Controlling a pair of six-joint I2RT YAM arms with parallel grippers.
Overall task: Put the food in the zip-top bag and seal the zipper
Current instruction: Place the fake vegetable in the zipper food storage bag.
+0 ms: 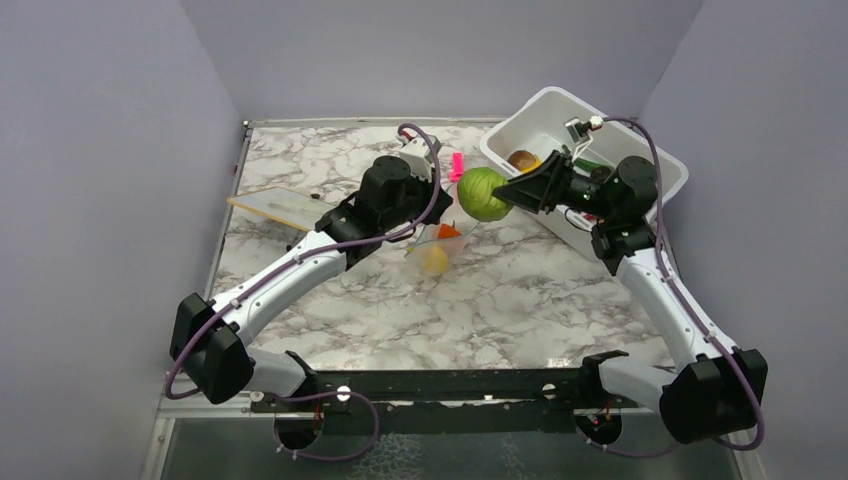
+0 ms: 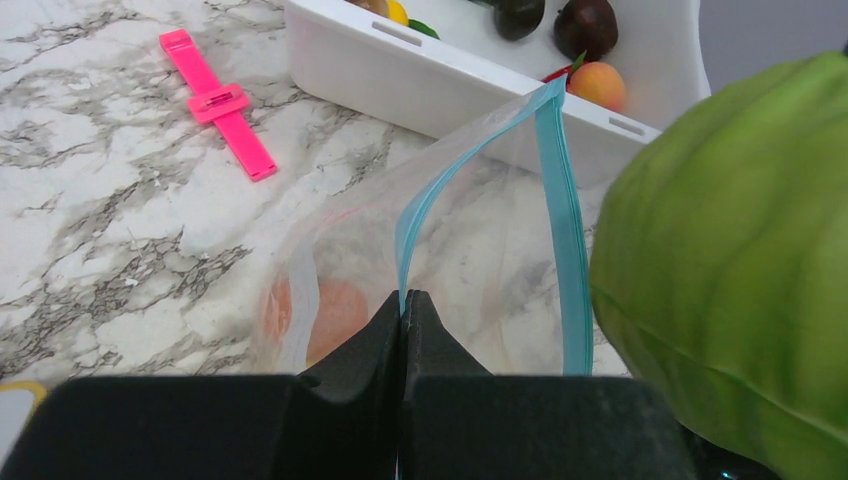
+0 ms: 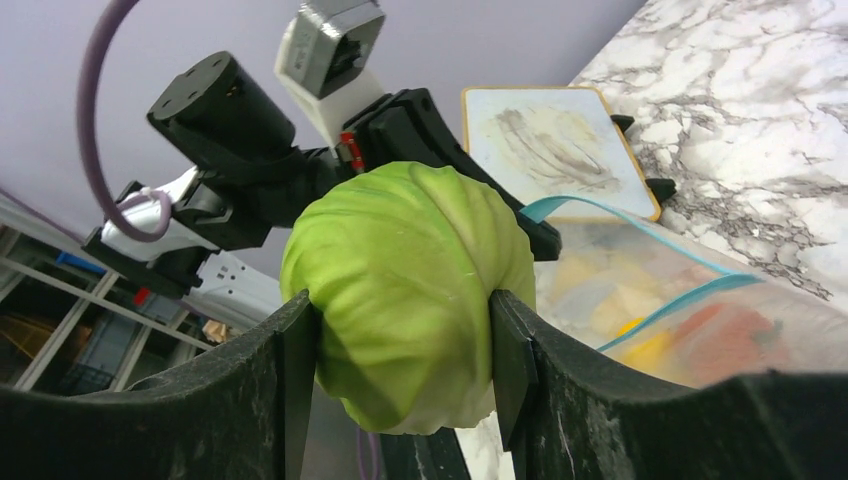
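1. Top view: the green ball (image 1: 481, 194), leafy like a cabbage, is grasped by the right gripper (image 1: 503, 189) above the table (image 1: 520, 300); the zip-top bag (image 1: 437, 248) lies at 7 o'clock of it, with yellow and orange food inside; a white tub (image 1: 560, 103) stands at 1 o'clock.
2. Left wrist view: the left gripper (image 2: 403, 310) is clenched on the zipper (image 2: 563, 190), whose two blue strips stand parted and meet at 12 o'clock; the ball fills 3 o'clock; only here do the tub's peach piece (image 2: 598, 85) and dark brown piece (image 2: 585, 22) show clearly; a pink clip (image 2: 218, 102) lies at 10 o'clock.
3. Right wrist view: both fingers (image 3: 300, 340) press the ball's pale, veined sides; the open bag lies at 4 o'clock; a yellowish board (image 3: 545, 140) lies at 1 o'clock.
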